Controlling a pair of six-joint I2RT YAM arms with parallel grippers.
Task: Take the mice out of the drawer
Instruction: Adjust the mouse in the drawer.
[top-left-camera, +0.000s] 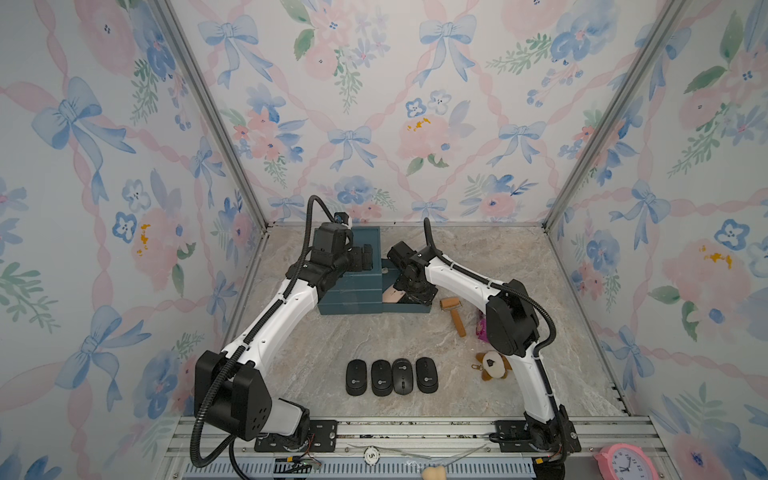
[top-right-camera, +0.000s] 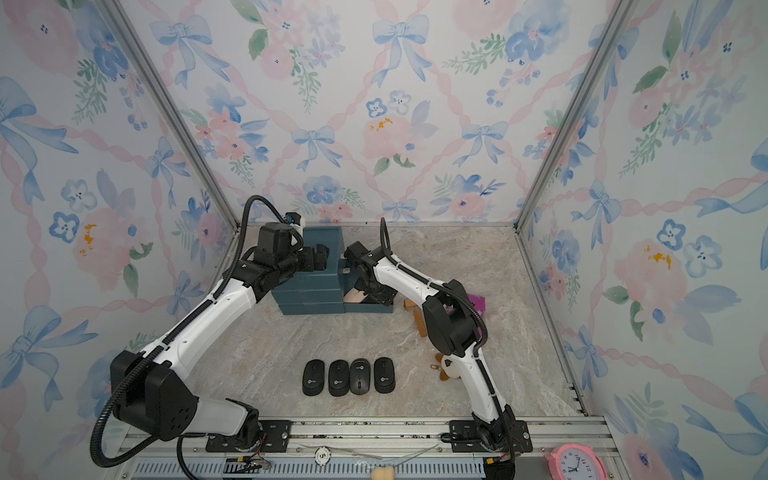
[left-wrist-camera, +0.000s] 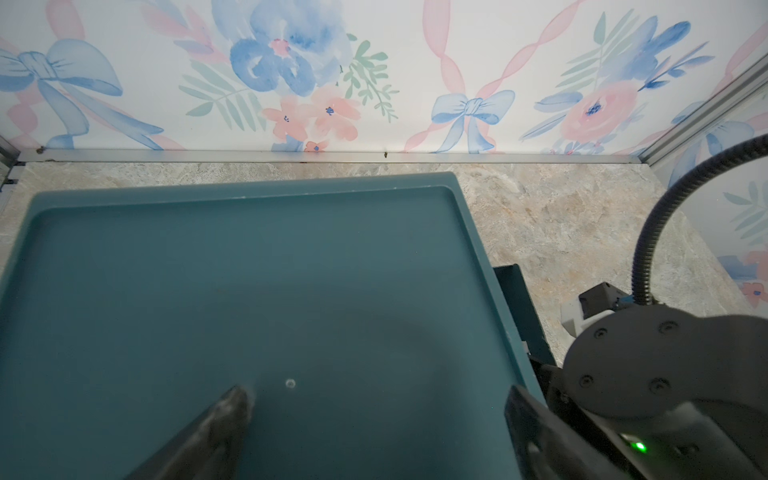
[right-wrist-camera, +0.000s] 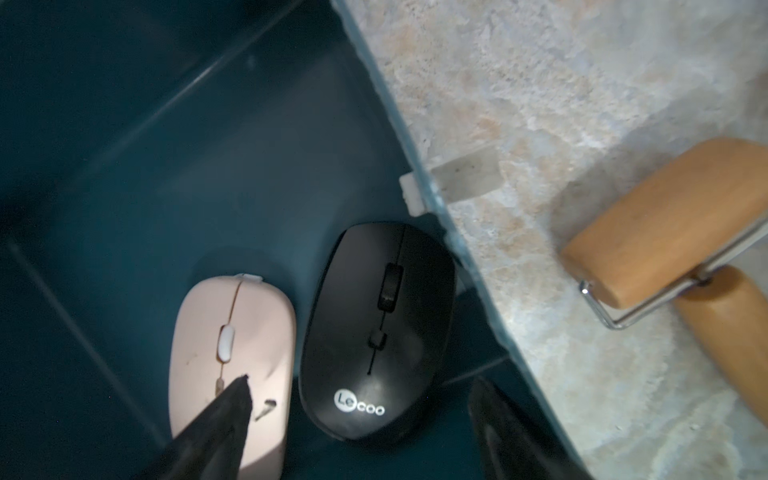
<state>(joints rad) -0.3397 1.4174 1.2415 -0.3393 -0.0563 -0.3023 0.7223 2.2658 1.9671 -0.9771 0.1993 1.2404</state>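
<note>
right gripper (right-wrist-camera: 359, 390): down inside drawer (right-wrist-camera: 124, 199), jaws spread wide, nothing gripped
black mouse (right-wrist-camera: 376, 328): flat on drawer floor, between the two fingers, mostly ahead of the tips; no contact visible
pink mouse (right-wrist-camera: 232, 332): just beside black mouse, on the side away from the drawer's side wall; rear end under one finger (right-wrist-camera: 232, 409); touching or hovering, cannot tell
pink mouse, top view: small part showing (top-left-camera: 392, 296), right beside right gripper
drawer: pulled out of cabinet (top-left-camera: 349, 299); side wall just outside the other finger
roller (right-wrist-camera: 665, 224): wooden, on table (right-wrist-camera: 540, 104), beyond that wall, outside the jaws
left gripper (left-wrist-camera: 376, 392): over cabinet top, jaws wide apart, empty; resting on it or just above, cannot tell
four mice (top-left-camera: 402, 375): black, tight row on table, well apart from both grippers, back toward the arm bases; seen in both top views (top-right-camera: 360, 376)
plush (top-left-camera: 493, 365): on table by right arm, well behind right gripper
mice count: two in drawer, four out
</note>
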